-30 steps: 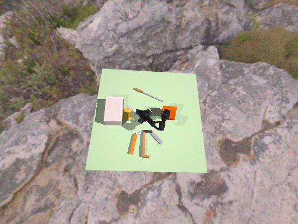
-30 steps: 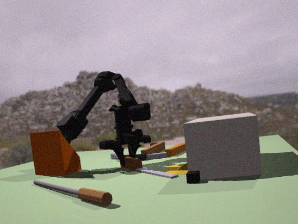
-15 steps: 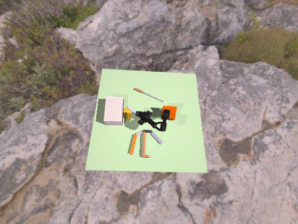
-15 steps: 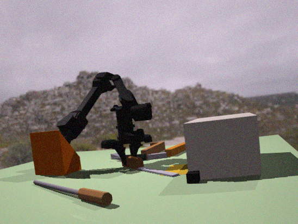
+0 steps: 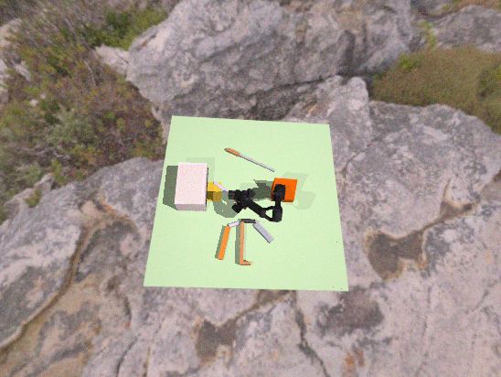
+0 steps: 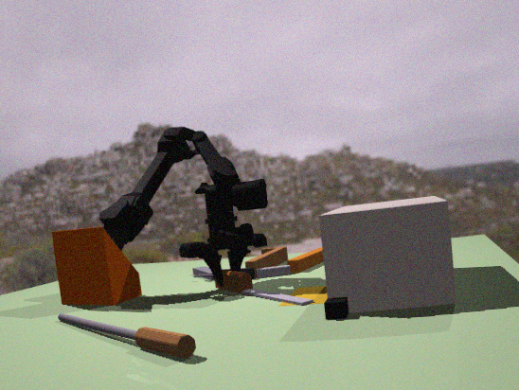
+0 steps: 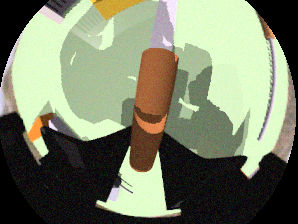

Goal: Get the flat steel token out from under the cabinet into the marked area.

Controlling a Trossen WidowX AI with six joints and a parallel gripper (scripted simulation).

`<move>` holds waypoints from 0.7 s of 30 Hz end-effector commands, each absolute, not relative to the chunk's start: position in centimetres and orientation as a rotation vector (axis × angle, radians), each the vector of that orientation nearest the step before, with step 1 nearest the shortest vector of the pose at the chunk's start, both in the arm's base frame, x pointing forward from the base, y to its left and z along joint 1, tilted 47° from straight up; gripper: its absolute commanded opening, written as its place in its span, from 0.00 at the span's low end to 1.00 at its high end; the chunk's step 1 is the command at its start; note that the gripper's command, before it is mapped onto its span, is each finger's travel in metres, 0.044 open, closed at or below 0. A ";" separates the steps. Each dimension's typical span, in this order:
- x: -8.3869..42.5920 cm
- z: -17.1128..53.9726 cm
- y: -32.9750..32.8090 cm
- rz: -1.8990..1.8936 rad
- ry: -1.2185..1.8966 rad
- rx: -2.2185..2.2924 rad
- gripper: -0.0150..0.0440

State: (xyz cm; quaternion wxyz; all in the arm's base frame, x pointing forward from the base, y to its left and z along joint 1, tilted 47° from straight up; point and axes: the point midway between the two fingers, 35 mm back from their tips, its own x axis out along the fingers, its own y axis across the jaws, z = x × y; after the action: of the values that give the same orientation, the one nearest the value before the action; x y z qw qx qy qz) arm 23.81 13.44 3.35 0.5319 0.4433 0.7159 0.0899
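My gripper [image 6: 228, 278] [image 7: 146, 131] is shut on the brown handle [image 6: 238, 281] [image 7: 156, 82] of a tool with a flat grey blade [image 5: 220, 187] [image 6: 279, 297] [image 7: 164, 27]. The blade points toward the cabinet [image 5: 191, 184] [image 6: 388, 256], low near the table, with its tip short of the cabinet front. The tip is at one side of the yellow marked area [image 5: 214, 192] [image 6: 313, 294] [image 7: 117, 7]. Dark vent slots show at the top left of the wrist view. I cannot make out the steel token in any view.
A rod with a brown handle [image 5: 232, 151] [image 6: 166, 342] lies to one side. On the other side lie an orange bar [image 5: 224, 243] [image 6: 305, 261], a brown hooked bar [image 5: 242, 244] and grey pieces [image 5: 263, 232]. An orange block [image 5: 292, 189] [image 6: 85, 270] stands by the arm's base.
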 end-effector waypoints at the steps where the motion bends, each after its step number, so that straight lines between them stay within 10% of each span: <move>1: 23.8 3.9 13.8 0.215 1.703 1.061 0.25; 21: 23.3 5.8 15.6 0.216 1.703 1.061 0.25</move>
State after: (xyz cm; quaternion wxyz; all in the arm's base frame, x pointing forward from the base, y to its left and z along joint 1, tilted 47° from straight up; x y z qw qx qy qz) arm 23.23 15.19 5.25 0.5311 0.4438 0.7164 0.0881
